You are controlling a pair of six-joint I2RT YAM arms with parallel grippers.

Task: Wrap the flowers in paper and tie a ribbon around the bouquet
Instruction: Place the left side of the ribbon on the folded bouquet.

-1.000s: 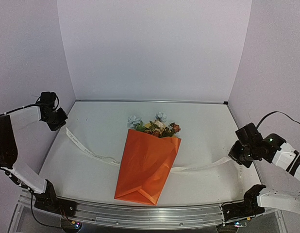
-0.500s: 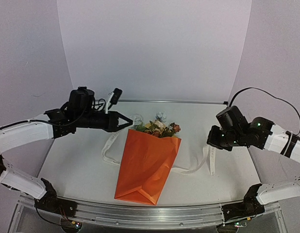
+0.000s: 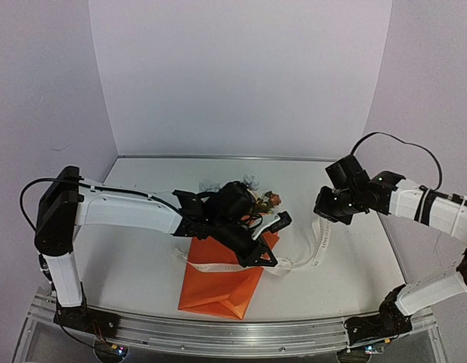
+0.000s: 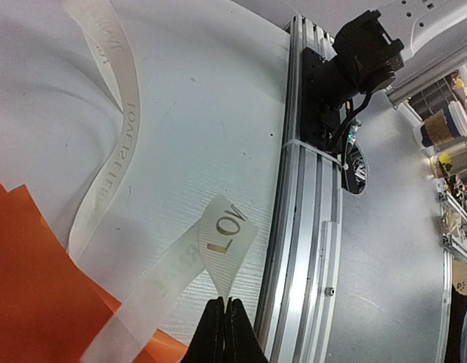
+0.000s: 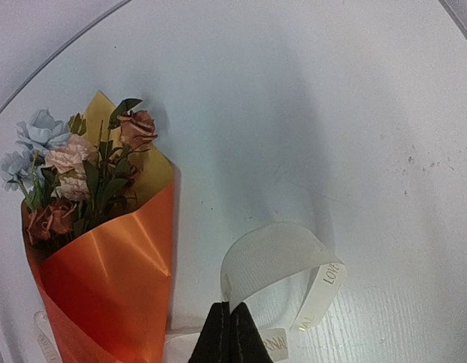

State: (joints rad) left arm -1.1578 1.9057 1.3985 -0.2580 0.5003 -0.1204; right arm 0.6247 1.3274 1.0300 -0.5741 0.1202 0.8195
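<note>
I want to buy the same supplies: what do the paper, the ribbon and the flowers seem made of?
The paper: glossy coated sheet, orange outside, yellow inside, with sheen and sharp creases. The ribbon: thin cream fabric, slightly see-through, with gold lettering; it holds a soft loop. The flowers: matte petals, possibly cloth or paper; real or artificial is unclear.

Light even, diffuse, from above; white table [image 3: 135,234] bright, not blown out. Soft shadow falls beside the paper [image 5: 105,295], which shows mild sheen. Top view bows the rail [image 3: 218,330]. Wrist views sharp, top view softer.
</note>
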